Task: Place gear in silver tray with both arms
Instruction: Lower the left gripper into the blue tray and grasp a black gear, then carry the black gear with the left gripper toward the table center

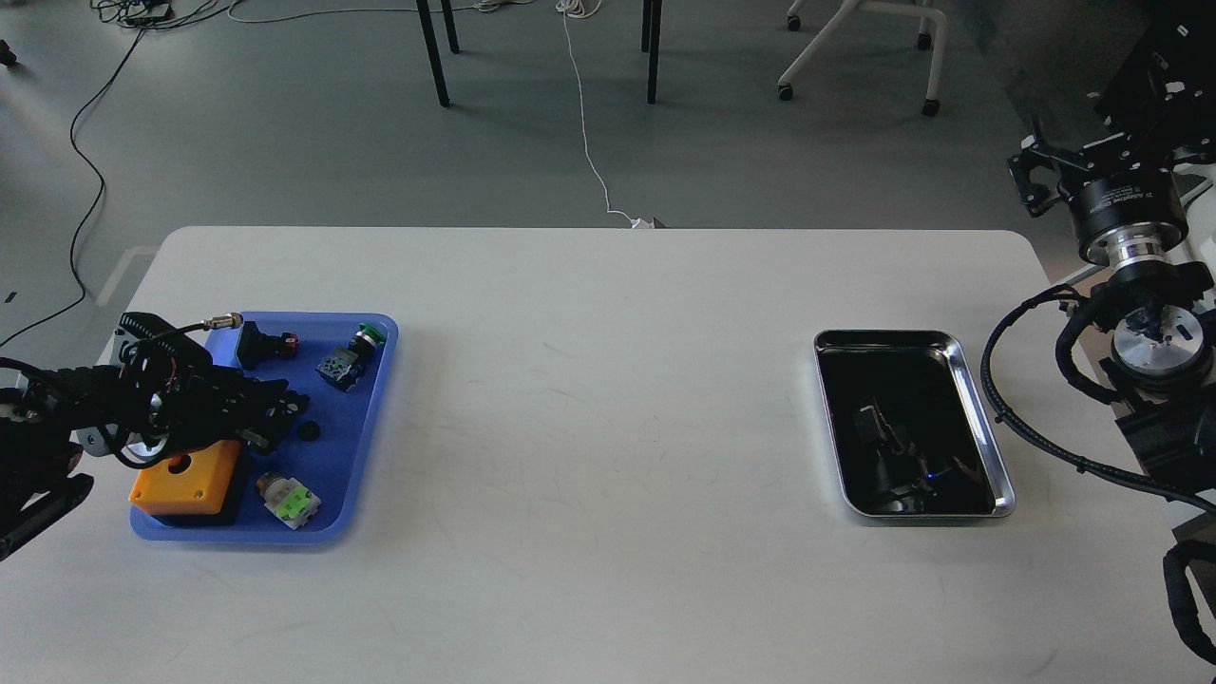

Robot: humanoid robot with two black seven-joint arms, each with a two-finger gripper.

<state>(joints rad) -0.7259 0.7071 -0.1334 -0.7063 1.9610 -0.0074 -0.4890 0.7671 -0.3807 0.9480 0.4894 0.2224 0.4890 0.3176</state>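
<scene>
The silver tray (979,419) lies on the right side of the white table, its dark bottom showing only reflections. A small black round part, likely the gear (307,432), lies in the blue tray (376,399) at the left. My left gripper (291,399) reaches in low over the blue tray, its tips just up-left of the gear and not touching it. Its two fingers stand slightly apart with nothing between them. My right gripper (1037,179) is raised off the table's far right corner, well behind the silver tray. It is dark and seen from the side.
The blue tray also holds an orange box (185,480), a green-and-white connector (290,501), a green push button (369,335), a small blue-green part (338,367) and a black part with a red tip (261,344). Black cable loops (1021,427) hang beside the silver tray.
</scene>
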